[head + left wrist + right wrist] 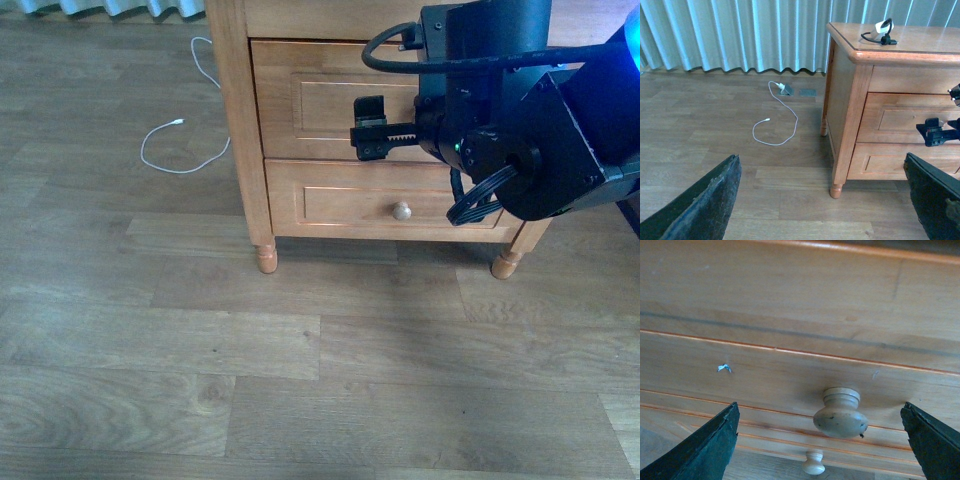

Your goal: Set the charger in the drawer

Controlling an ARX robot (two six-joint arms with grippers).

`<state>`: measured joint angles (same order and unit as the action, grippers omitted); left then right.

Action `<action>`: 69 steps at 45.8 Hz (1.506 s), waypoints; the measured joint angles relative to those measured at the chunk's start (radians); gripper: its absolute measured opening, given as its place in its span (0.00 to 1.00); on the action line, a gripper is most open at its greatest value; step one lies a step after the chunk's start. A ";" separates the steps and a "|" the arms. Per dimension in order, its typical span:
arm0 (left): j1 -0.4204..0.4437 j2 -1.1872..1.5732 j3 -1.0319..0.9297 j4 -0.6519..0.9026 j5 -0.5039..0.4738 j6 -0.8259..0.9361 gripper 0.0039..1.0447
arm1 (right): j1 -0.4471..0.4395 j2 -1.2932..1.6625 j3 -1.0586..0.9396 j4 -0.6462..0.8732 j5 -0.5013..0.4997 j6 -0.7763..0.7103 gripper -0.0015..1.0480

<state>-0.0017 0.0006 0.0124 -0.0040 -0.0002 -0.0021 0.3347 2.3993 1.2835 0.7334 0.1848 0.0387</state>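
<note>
Drawer (320,100): taller upper one in honey wood cabinet (235,120), shut. Shorter drawer (340,205) below it, shut too. Right gripper (820,440) at taller drawer's front, fingers spread wide, round knob (841,412) between them, touching neither. Left gripper (820,200) spread wide, empty, well apart from cabinet. Charger (883,31) on cabinet top. Thin white cable (775,131) looped on floor (300,380) beside cabinet.
</note>
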 joint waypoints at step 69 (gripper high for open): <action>0.000 0.000 0.000 0.000 0.000 0.000 0.94 | -0.021 -0.125 -0.168 -0.051 -0.080 0.006 0.21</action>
<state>-0.0017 0.0006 0.0124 -0.0040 -0.0002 -0.0021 0.3138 2.2745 1.1152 0.6827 0.1051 0.0448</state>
